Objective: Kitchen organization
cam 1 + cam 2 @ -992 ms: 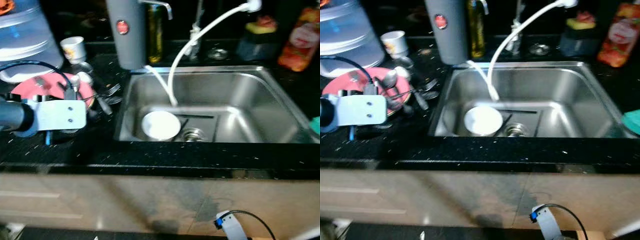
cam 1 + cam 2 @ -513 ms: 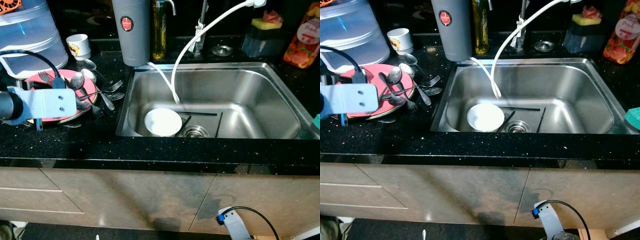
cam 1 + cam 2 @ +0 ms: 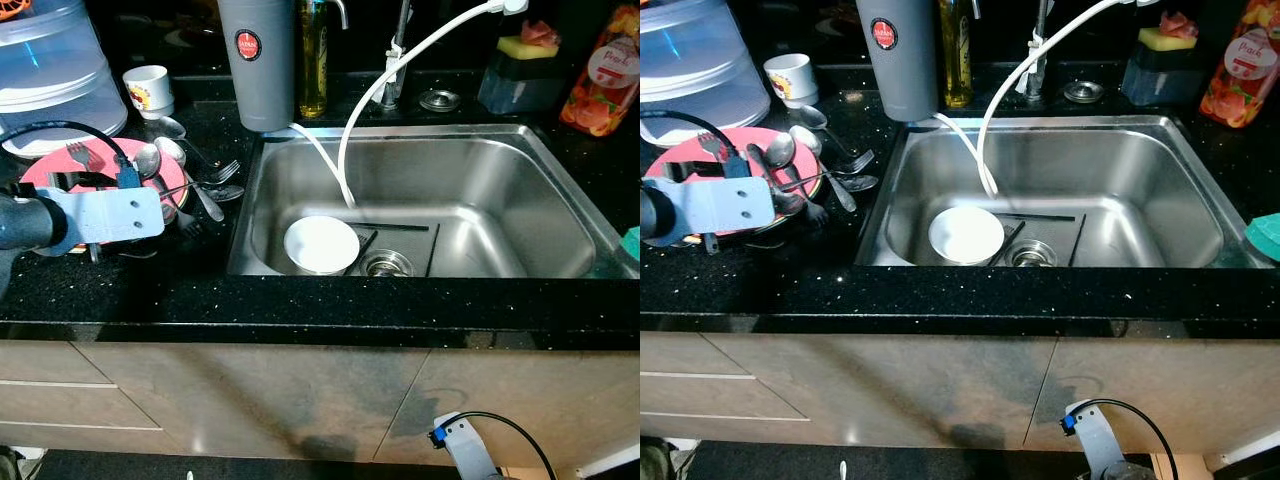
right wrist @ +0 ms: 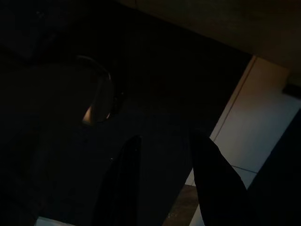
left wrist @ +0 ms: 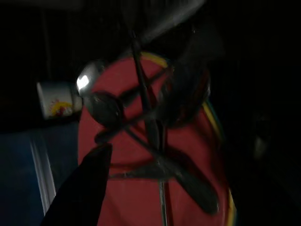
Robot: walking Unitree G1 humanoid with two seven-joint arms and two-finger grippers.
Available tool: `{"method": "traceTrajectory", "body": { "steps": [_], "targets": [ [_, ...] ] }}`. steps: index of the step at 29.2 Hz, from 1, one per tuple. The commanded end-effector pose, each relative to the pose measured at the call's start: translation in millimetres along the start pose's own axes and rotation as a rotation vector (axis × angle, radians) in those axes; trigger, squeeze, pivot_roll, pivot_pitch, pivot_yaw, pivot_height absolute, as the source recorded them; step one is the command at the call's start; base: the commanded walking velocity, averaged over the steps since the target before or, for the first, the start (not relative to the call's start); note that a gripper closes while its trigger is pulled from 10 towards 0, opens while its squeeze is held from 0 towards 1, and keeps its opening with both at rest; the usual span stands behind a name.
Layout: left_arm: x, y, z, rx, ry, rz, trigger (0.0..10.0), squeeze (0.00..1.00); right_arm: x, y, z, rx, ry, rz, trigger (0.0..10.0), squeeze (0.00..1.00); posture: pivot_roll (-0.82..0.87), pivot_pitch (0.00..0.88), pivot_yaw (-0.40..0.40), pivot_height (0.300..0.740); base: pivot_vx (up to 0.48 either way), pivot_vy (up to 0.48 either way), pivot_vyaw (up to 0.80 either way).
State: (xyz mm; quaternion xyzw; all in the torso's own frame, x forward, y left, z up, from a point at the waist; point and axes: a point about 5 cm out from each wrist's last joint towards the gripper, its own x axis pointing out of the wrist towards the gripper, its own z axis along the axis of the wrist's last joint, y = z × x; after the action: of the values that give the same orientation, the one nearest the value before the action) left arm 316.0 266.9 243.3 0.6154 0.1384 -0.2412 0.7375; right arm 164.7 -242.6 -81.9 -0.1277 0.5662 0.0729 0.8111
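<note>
The left gripper [image 5: 127, 160] hangs over the red plate [image 3: 60, 170] near the counter's [image 3: 300, 310] left end; one black finger [image 5: 84, 188] shows in the left wrist view, but whether the fingers are spread or pressed together cannot be told. The left arm's silver wrist block [image 3: 105, 217] covers the plate's front part. On the plate lie crossed spoons [image 5: 101, 106] and a fork [image 3: 78, 153], and more cutlery [image 3: 205, 180] rests on the counter between the plate and the steel sink [image 3: 480, 160]. A white bowl [image 3: 321, 245] sits upright in the sink's front left corner, just beside the drain [image 3: 387, 265]. A white hose [image 3: 400, 70] curves down into the sink. Along the counter's back edge stand a small printed cup [image 3: 148, 90], a grey canister [image 3: 258, 60] and an oil bottle [image 3: 313, 60]. The right gripper [image 4: 164, 155] hangs low in shadow, its fingers apart.
</note>
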Motion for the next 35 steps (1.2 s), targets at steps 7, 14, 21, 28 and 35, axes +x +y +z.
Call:
{"method": "traceTrajectory", "body": {
  "steps": [7, 14, 21, 28, 35],
  "targets": [
    [19.1, -11.4, 1, -0.010, -0.010, -0.013, 10.0, 0.00, 0.7, 2.8, -3, -0.001, 0.009, -0.001, 10.0, 0.00, 0.04, 0.000, 0.030, 0.740, 0.000, 0.000, 0.00],
    [24.9, -15.9, 5, -0.015, -0.028, -0.021, 8.3, 0.00, 0.7, 2.7, -3, -0.001, 0.008, -0.005, 10.0, 0.00, 0.04, 0.000, 0.031, 0.740, 0.000, 0.000, 0.00],
    [29.3, -16.7, 10, -0.019, -0.073, -0.007, 4.2, 0.00, 0.6, 2.1, -4, 0.001, 0.008, -0.007, 10.0, 0.00, 0.03, 0.000, 0.030, 0.740, 0.000, 0.000, 0.00],
    [30.1, -18.0, 12, -0.024, -0.087, -0.010, 0.0, 0.00, 0.4, 1.5, -4, 0.001, 0.008, -0.009, 10.0, 0.00, 0.03, 0.000, 0.030, 0.740, 0.000, 0.000, 0.00],
    [28.0, -17.4, 10, -0.018, -0.078, -0.005, 0.0, 0.00, 0.3, 1.0, -4, -0.001, 0.009, -0.010, 10.0, 0.00, 0.03, 0.000, 0.027, 0.740, 0.000, 0.000, 0.00]
  ]
}}
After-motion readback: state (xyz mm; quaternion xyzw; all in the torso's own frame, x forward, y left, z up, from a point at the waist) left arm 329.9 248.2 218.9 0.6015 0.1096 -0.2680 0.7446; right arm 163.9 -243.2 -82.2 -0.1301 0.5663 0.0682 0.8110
